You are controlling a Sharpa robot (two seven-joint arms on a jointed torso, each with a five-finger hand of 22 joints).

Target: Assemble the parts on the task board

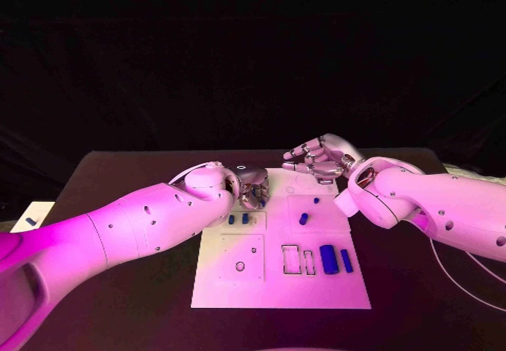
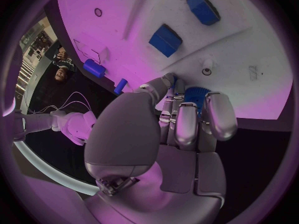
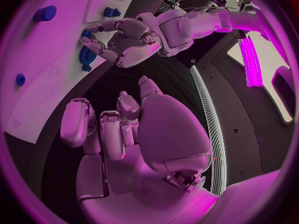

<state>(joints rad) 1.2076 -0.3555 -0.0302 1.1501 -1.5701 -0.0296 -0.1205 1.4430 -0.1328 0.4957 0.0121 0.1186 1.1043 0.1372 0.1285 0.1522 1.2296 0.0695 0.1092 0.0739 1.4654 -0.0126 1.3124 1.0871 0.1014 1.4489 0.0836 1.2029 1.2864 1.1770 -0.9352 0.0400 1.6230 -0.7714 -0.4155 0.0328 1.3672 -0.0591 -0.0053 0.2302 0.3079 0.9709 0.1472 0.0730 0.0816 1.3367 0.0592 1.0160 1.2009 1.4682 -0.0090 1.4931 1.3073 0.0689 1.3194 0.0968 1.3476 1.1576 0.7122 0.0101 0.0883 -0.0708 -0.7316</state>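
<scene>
The left robot hand (image 1: 245, 189) sits at the far-left edge of the task board (image 1: 264, 289), fingers curled round a small blue part (image 2: 196, 95). Two blue blocks (image 1: 336, 259) lie near the board's right edge. The right robot hand (image 1: 316, 159) hovers beyond the board's far edge, curled, grasping nothing. Risk: a shallow finger grasp may let the part slip or tilt.

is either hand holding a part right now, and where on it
The left hand has its fingers closed around a blue part at the task board; the exact hold is hidden. The right hand holds nothing.
</scene>
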